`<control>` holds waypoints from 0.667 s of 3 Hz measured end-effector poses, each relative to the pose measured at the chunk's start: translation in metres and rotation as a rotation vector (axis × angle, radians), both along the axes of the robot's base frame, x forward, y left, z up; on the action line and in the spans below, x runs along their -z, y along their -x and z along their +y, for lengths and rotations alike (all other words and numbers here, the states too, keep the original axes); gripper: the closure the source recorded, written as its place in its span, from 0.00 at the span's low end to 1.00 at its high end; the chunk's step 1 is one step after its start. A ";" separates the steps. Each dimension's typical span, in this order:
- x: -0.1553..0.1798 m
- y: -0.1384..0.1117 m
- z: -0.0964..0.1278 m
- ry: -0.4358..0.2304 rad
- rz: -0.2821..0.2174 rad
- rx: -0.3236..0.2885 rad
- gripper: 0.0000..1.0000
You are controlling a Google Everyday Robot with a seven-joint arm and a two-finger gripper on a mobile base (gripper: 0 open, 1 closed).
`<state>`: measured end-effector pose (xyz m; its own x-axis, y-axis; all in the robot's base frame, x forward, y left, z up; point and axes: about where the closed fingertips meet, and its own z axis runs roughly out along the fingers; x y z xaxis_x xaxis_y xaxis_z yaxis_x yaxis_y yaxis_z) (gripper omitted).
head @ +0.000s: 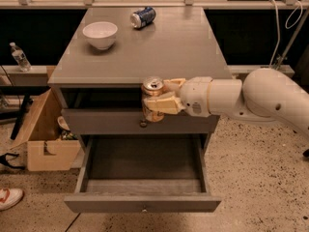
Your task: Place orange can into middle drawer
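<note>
- The gripper is clamped around the upright orange can.
- Both hang above the back of the open middle drawer (its floor bare), clear of it.

A white bowl and a toppled blue can sit apart on the cabinet top. At the left are a cardboard box, a shoe and a water bottle. The gripper hangs before the upper drawer front.
</note>
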<state>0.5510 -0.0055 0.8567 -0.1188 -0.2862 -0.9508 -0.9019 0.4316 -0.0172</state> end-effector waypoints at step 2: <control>0.067 0.014 0.020 -0.003 0.024 -0.072 1.00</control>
